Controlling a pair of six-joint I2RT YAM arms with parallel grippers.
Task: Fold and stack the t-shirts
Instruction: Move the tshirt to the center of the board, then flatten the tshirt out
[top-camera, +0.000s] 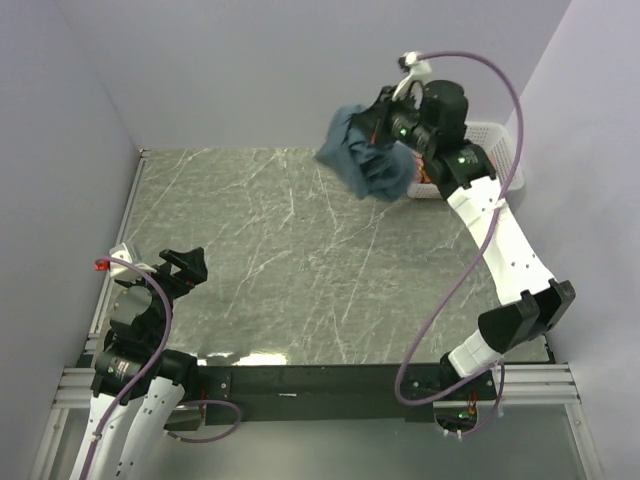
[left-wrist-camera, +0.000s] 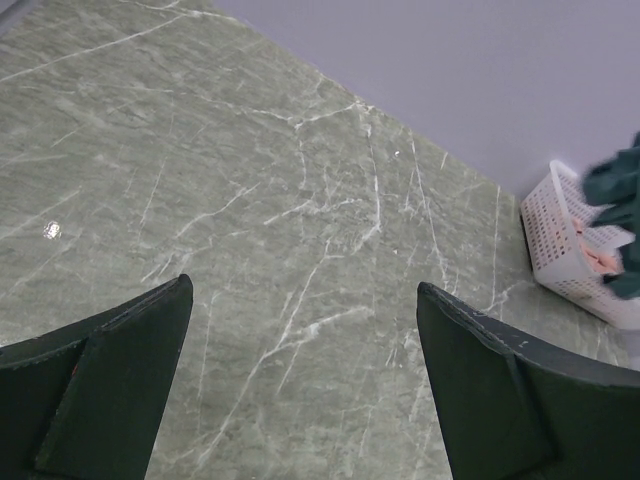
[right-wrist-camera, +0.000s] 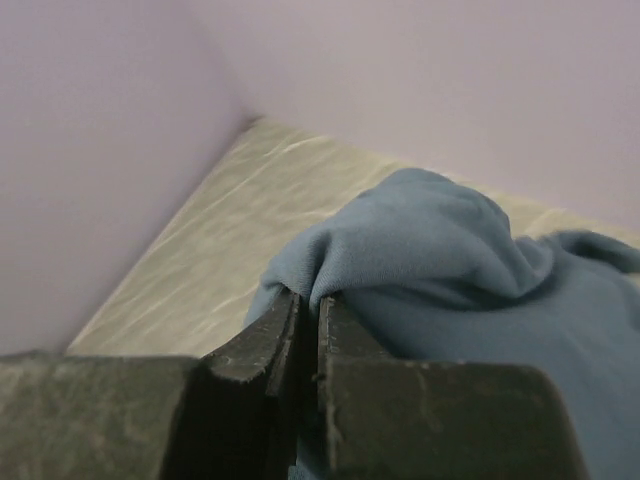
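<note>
Two arms are in view. We see the right gripper (right-wrist-camera: 308, 305) raised above the far right part of the table (top-camera: 280, 250), its jaws pressed nearly together on a fold of the slate-blue t-shirt (top-camera: 362, 160). In the right wrist view the cloth bulges up just past the fingertips, and a thin pinch of it sits between the two fingers. The shirt hangs bunched from this grip and appears clear of the table surface in the top view. Its lower edge lies in front of the near left corner of the white lattice basket (top-camera: 497, 140); we cannot tell whether cloth and basket touch.

The basket stands at the far right corner of the table, close to the wall. In the left wrist view, salmon-pink cloth (left-wrist-camera: 598, 260) shows inside it; we cannot tell how many shirts it makes up.

The left gripper (left-wrist-camera: 303, 287) is held well above the near left part of the table, well apart from the shirts. Its jaws are spread wide with nothing between them.
</note>
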